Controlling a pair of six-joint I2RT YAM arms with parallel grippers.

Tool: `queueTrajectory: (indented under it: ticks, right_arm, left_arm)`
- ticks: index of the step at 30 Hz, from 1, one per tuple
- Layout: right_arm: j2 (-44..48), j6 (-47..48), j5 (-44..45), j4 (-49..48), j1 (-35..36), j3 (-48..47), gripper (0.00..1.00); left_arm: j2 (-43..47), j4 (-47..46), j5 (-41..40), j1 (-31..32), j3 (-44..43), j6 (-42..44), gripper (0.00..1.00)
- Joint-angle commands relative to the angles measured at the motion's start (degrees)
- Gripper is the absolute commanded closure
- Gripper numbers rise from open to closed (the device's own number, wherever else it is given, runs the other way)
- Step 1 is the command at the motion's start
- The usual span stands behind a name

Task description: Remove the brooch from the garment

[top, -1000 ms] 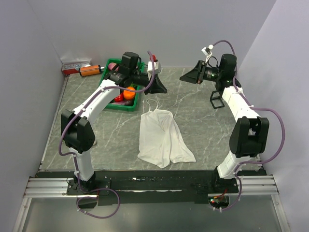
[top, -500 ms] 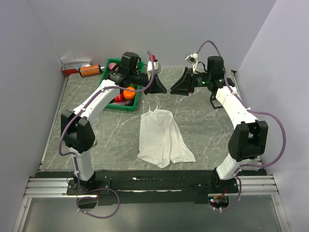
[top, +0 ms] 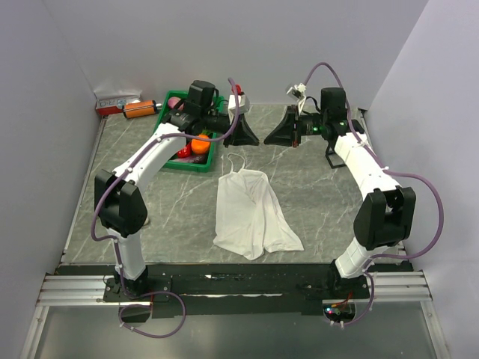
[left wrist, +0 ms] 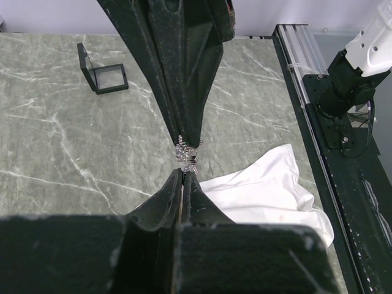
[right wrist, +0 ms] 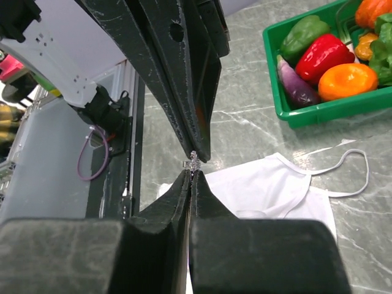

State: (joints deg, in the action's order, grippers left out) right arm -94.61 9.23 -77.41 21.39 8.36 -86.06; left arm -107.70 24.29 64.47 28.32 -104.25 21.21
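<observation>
The brooch (left wrist: 187, 152), a tiny silvery ornament, hangs in the air between the tips of my two grippers; it also shows in the right wrist view (right wrist: 194, 162). My left gripper (top: 253, 140) is shut with the brooch at its fingertips. My right gripper (top: 268, 140) faces it tip to tip, also shut, touching the brooch from the other side. Both are held above the back of the table. The garment (top: 251, 213), a white strappy top, lies flat on the table below and nearer, apart from both grippers. It also shows in both wrist views (left wrist: 269, 190) (right wrist: 269, 184).
A green tray (top: 168, 161) of toy vegetables stands at the back left, also in the right wrist view (right wrist: 318, 110). A small black stand (top: 335, 155) sits at the back right. An orange item and a box (top: 120, 105) lie in the far left corner.
My right gripper swung left from the back right until its tip met my left gripper's tip at the brooch. The left arm held still. The garment has not moved.
</observation>
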Motion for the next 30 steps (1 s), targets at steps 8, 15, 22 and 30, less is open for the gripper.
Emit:
queueTrajectory:
  ticks: [8, 15, 22, 30]
  right_arm:
    - [4.1, 13.7, 10.9, 11.5, -5.4, -3.1, 1.0]
    - [4.1, 35.5, 30.2, 24.4, -14.6, -2.1, 1.0]
    - [-0.5, 42.7, 51.7, 15.6, -19.7, 0.6, 1.0]
    - [-8.0, 47.6, 61.7, 12.7, -20.8, -2.5, 1.0]
  left_arm:
    - [4.1, -4.3, -5.6, -1.5, 2.1, -2.8, 0.46]
    - [6.8, -3.8, -8.3, -4.6, 5.1, -2.5, 0.3]
    - [8.5, -2.3, -11.7, -4.8, 6.6, -0.9, 0.3]
    - [8.4, -0.3, -14.1, -4.8, 6.7, 1.3, 0.31]
